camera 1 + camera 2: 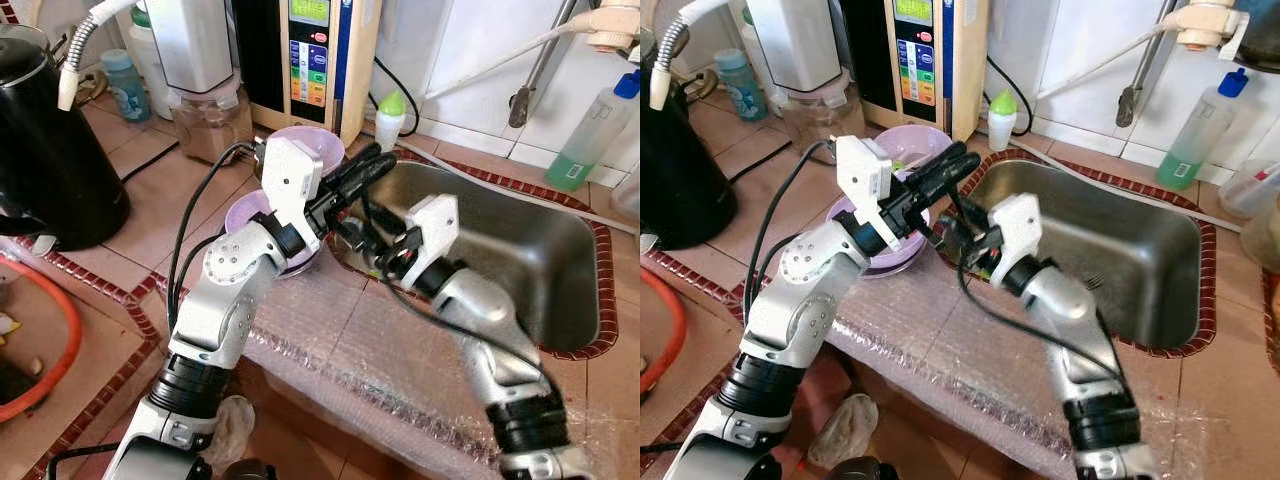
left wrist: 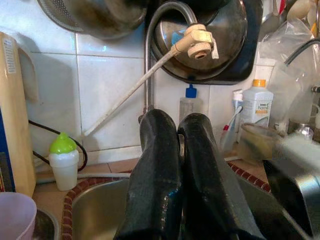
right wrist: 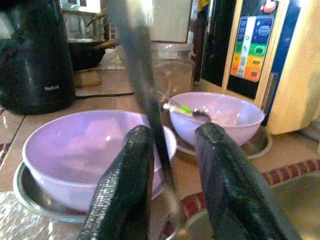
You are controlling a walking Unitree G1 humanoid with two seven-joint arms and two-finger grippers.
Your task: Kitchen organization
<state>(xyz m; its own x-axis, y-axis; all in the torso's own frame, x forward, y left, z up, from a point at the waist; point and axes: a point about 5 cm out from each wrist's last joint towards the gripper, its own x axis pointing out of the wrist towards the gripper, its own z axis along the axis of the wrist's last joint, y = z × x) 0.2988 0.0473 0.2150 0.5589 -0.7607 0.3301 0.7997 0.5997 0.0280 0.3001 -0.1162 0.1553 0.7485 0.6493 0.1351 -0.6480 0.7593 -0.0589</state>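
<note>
Both grippers meet at the sink's near-left corner: the left gripper [image 1: 365, 165] has its fingers pressed together, the right gripper [image 3: 172, 165] stands narrowly parted around a thin grey stick (blurred, cannot tell what). Just beyond sit two lilac bowls, the near bowl [image 3: 90, 150] smooth and the far bowl [image 3: 220, 112] holding a spoon [image 3: 197, 112]. Bubble wrap [image 1: 400, 350] covers the tiled counter beside the steel sink [image 1: 540, 260]. One black kettle [image 1: 50, 150] stands far left.
</note>
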